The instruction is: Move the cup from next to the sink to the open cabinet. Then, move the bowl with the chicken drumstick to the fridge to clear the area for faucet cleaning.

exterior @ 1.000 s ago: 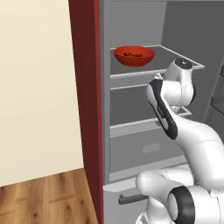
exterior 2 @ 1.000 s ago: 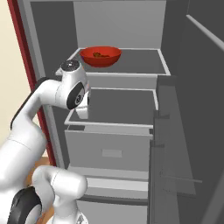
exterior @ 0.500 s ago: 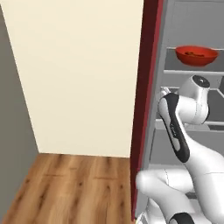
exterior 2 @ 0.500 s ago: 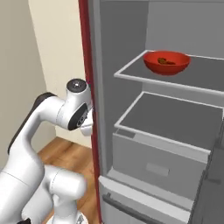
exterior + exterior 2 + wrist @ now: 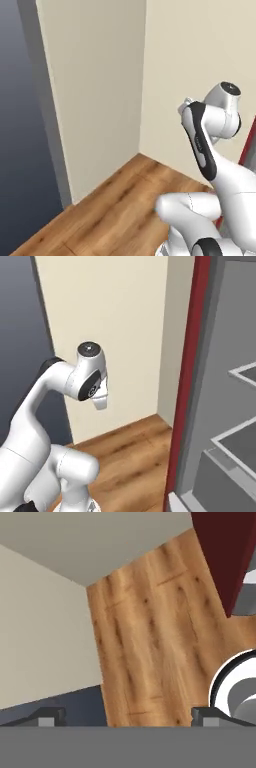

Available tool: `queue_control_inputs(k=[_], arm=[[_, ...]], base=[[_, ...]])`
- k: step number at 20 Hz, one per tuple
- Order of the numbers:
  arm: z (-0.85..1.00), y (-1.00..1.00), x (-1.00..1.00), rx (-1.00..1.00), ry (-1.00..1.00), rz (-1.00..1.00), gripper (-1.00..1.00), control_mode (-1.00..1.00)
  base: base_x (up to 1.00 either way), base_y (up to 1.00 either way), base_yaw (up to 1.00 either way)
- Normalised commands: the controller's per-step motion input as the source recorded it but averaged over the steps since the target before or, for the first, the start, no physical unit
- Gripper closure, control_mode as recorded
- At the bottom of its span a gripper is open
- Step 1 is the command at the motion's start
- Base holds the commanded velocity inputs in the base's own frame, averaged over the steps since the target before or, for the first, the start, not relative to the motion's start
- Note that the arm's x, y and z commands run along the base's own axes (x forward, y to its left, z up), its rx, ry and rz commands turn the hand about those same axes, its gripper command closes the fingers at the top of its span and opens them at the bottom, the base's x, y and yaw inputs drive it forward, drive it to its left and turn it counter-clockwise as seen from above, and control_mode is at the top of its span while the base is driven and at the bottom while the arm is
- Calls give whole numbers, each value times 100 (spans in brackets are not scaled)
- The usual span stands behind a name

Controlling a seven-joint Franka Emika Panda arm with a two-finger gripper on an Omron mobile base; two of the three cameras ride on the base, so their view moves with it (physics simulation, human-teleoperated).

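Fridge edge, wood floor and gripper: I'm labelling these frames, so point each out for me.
red fridge edge [image 5: 189,381], right base view, mid side panel.
wood floor [image 5: 107,210], left base view, bare planks.
gripper [image 5: 127,716], hand view, between fingertips.

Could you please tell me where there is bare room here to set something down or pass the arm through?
The wooden floor is bare from the cream wall corner across to the fridge's red side panel. The open gripper hangs over that floor, holding nothing. Room is tightest beside the fridge shelves.
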Motion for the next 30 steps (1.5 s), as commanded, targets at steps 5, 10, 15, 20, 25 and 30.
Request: queue_control_inputs(k=[5,10,15,20,25,30], arm=[[0,0,0,0,0,0,-100,100],[0,0,0,0,0,0,-100,100],[0,0,0,0,0,0,-100,100],[0,0,0,0,0,0,-100,100],[0,0,0,0,0,0,-100,100],[0,0,0,0,0,0,-100,100]], base=[[-5,35,93],[-4,31,94],[0,25,95],[0,22,95],[0,18,92],[19,16,85]])
